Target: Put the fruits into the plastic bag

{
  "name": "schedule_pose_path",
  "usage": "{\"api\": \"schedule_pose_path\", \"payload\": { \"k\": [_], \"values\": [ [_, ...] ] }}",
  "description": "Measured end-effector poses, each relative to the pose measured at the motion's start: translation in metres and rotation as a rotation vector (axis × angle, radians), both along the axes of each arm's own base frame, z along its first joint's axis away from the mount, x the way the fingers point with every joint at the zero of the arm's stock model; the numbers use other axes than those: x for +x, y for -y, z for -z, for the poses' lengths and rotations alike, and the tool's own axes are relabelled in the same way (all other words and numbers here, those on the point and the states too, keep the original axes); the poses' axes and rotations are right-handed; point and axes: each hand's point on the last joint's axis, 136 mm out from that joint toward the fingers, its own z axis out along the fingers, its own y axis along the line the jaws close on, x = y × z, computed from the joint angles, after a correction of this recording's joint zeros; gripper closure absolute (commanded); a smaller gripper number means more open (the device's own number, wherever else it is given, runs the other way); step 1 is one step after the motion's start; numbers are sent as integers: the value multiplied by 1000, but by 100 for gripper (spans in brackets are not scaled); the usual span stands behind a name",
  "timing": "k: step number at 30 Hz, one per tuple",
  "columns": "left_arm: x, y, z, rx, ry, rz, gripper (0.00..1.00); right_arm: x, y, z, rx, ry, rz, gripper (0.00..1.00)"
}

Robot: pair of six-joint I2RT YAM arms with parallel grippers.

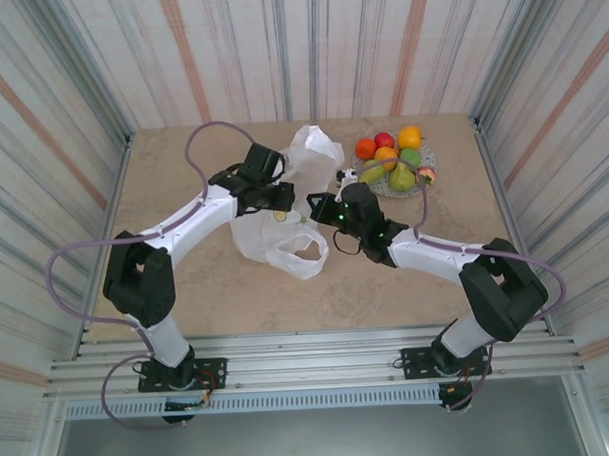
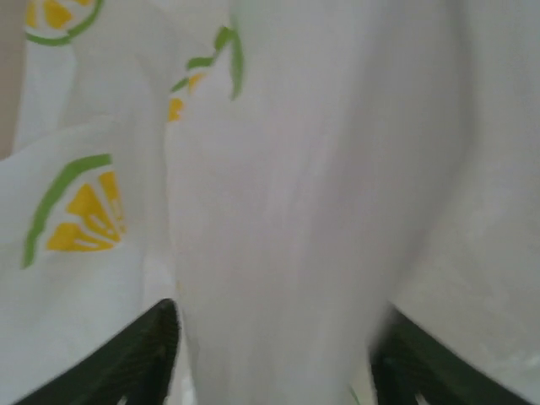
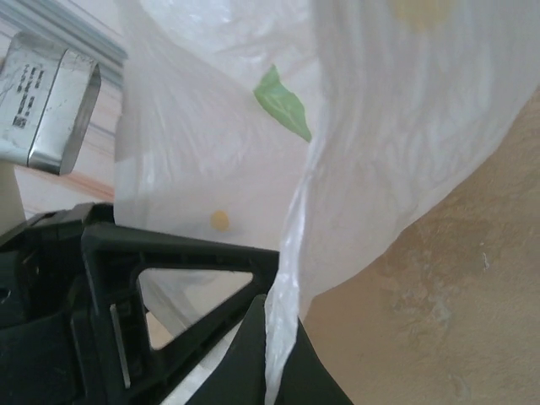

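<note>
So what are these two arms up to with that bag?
They seem to be getting the plastic bag ready for the fruits. The right gripper is shut on the bag's edge, pinching the thin film. The left gripper has a fold of the bag between its jaws, though a firm grip isn't clear. The fruits sit in a pile beyond it, untouched.

1. I see the overhead view bright, evenly lit, with soft shadows.
2. My left wrist view is blurred; the plastic bag (image 2: 321,211) washes out white toward 3 o'clock.
3. My right wrist view is sharper, brightest at 12 o'clock.
</note>
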Motion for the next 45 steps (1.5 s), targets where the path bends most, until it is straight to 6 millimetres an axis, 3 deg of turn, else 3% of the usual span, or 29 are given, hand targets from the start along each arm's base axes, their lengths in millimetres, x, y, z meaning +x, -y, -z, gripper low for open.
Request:
{"api": "schedule_pose_path", "payload": {
  "k": [5,8,12,17,20,23,26,28,34,37,40,45],
  "values": [
    [3,-11,-1,21,-3,0,87,-3,7,13,-70,-19,22,100],
    [10,-28,-8,5,-4,-21,100,-1,23,19,-123,-37,42,100],
    [13,-52,-34,-24,10,-57,100,1,47,40,-201,-107,62,100],
    [4,-64,-84,-95,44,-33,100,1,69,62,-250,-194,70,100],
    [3,-80,-96,-110,26,-36,100,-5,69,78,-282,-236,41,100],
    [2,-102,-94,-104,-9,-66,100,-8,67,98,-318,-284,5,100],
    [-2,-106,-89,-109,-41,-68,100,-10,61,112,-328,-317,-41,87],
    [-6,-98,-86,-123,-55,-44,100,-9,53,116,-332,-321,-86,73],
    [-14,-87,-66,-142,-115,-13,100,-8,20,105,-407,-200,-233,37],
    [-17,-86,-59,-151,-136,-5,100,-10,14,102,-505,-117,-266,20],
    [-19,-83,-58,-164,-142,5,100,-11,17,102,-623,-46,-274,10],
    [-21,-80,-56,-178,-148,26,100,2,28,82,-743,66,-245,7]
  ]
}}
